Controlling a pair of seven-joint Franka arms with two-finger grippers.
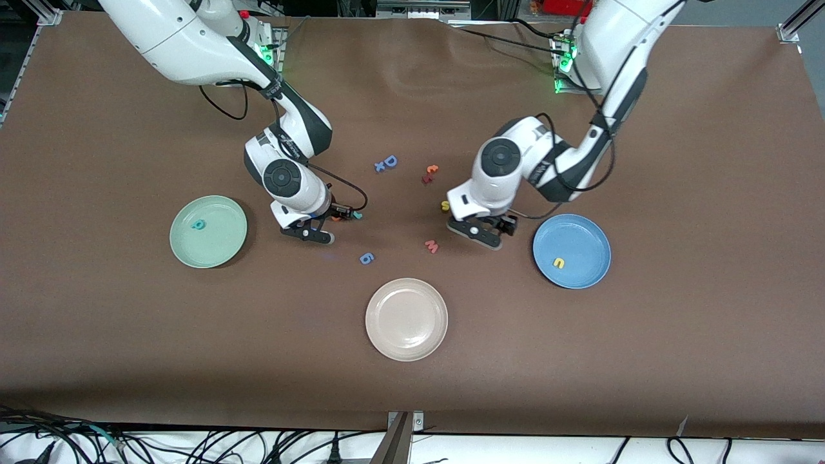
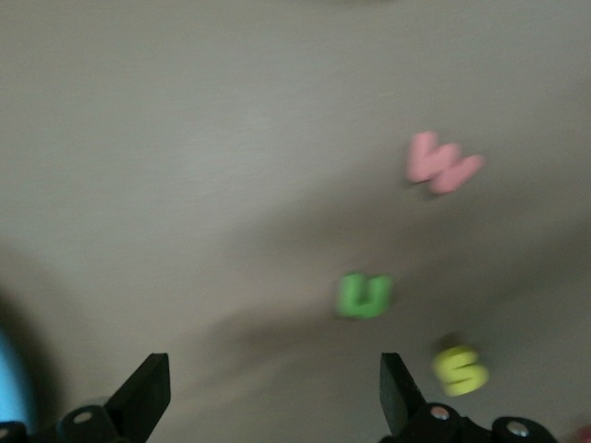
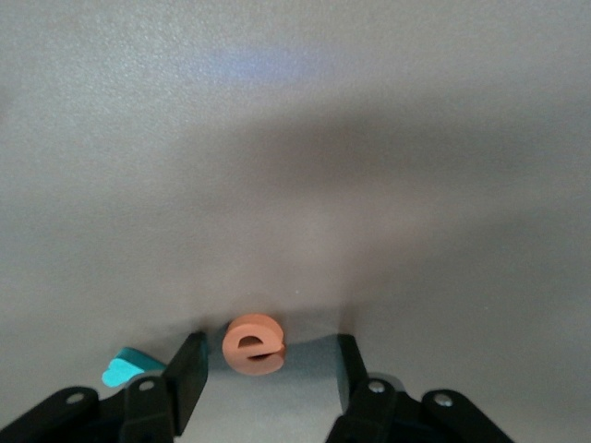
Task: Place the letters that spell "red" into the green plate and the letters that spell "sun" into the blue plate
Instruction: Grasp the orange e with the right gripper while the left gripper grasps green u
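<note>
**Beige plate unused, two pickups at risk**

Beige round plate sits empty, nearest the camera on the brown surface.

The right tool straddles the orange foam e, fingers spread and not yet pinching. The teal foam r lies just beside one finger and could get caught or knocked.

The left tool is spread wide and empty above the green foam n. The yellow foam s and the pink foam w lie close by, so a wrong grab is possible.

The teal d lies in the mint-green plate, and the yellow u in the sky-blue plate.

The only readable writing is the letters themselves.
</note>
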